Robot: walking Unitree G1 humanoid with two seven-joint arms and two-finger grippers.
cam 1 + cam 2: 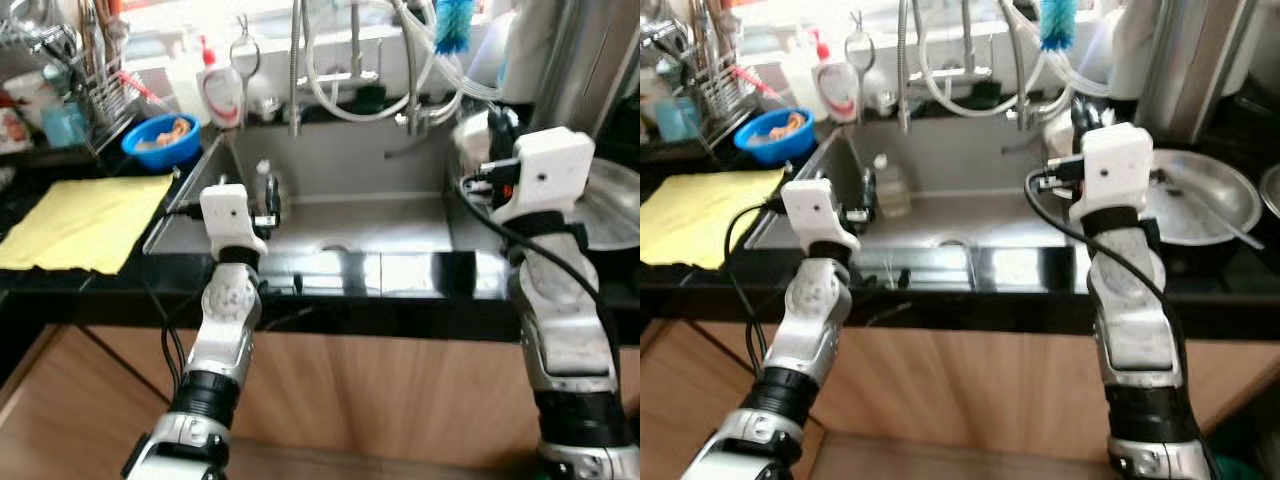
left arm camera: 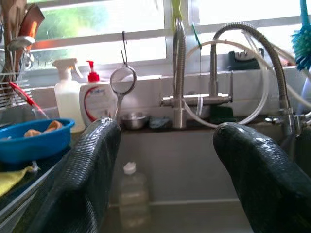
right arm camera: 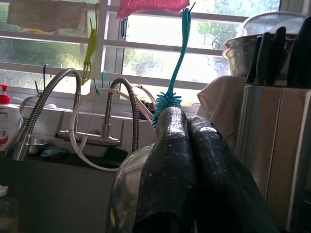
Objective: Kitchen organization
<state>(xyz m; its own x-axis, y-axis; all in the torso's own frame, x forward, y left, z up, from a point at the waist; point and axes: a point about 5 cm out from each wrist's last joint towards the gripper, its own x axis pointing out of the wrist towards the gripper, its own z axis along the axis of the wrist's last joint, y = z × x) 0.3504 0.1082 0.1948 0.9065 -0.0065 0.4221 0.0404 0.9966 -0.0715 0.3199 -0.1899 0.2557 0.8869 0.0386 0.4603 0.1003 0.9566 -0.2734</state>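
Observation:
A small clear plastic bottle (image 1: 265, 186) with a white cap stands in the steel sink (image 1: 350, 225), near its left wall. My left gripper (image 1: 262, 207) is held over the sink's front left part, open. In the left wrist view the bottle (image 2: 132, 196) lies ahead, between the wide-spread fingers (image 2: 82, 170) and apart from them. My right gripper (image 1: 488, 128) is raised at the sink's right rim. In the right wrist view its fingers (image 3: 167, 165) are pressed together and shut on the rim of a steel bowl.
A yellow cloth (image 1: 85, 220) lies on the black counter at left, with a blue bowl (image 1: 162, 140) and a dish rack (image 1: 90, 70) behind it. A soap bottle (image 1: 220, 90), taps (image 1: 295, 70) and a blue brush (image 1: 452, 25) line the back. A steel pan (image 1: 1200, 195) sits at right.

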